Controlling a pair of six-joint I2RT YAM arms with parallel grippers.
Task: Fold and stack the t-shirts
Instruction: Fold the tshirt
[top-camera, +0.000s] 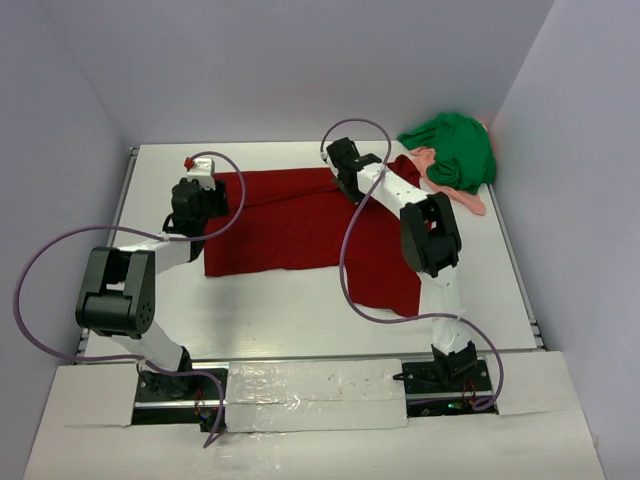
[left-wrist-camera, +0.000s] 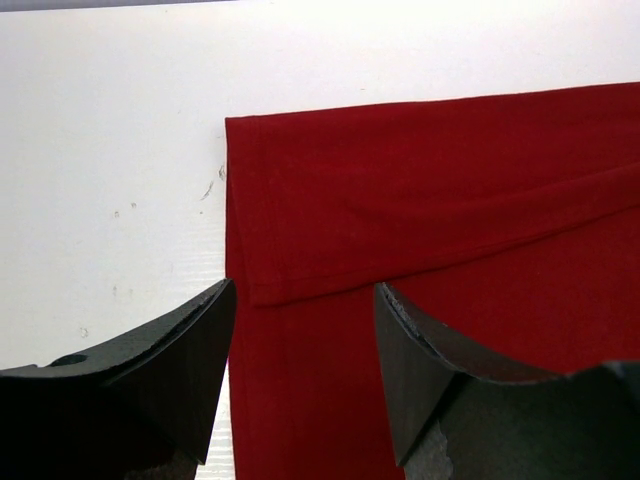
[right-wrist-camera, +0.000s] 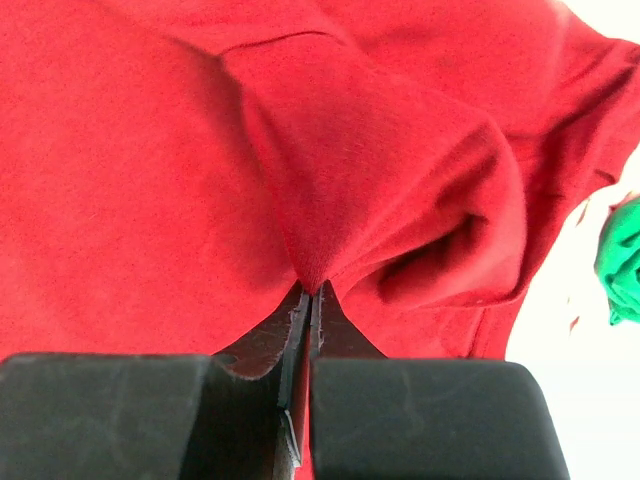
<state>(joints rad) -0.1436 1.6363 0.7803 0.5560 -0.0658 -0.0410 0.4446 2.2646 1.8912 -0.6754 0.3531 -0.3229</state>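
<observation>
Dark red t-shirt (top-camera: 290, 225), soft matte knit, lies spread across mid table (top-camera: 300, 320), mostly flat. Its left end has a layer folded over w/ a stitched hem and a straight, square-cornered edge, and the right part hangs down toward the near side. R gripper (right-wrist-camera: 310, 295) is closed tight on a pinch of that red cloth. The fabric rises from the shut jaws as a rounded ridge w/ a deep shadowed pocket beside it. L gripper (left-wrist-camera: 305, 300) is spread open, its dark wedge-shaped fingers (left-wrist-camera: 180, 370) either side of the shirt's left edge, one over bare table, one over cloth. Can't tell if they touch the fabric. Green t-shirt (top-camera: 455, 150) is a crumpled, rounded heap in the far right corner by the wall. Salmon-pink cloth (top-camera: 470, 200) pokes out at its near side, mostly hidden under the green, shape unclear. R arm (top-camera: 430, 235) crosses over the red shirt's right part and blocks the collar area from above. Table is smooth white w/ a few small dark scuffs near the hem. Purple cables (top-camera: 30, 290) loop off both arms. A crinkly white taped strip (top-camera: 315, 385) sits between the bases.
</observation>
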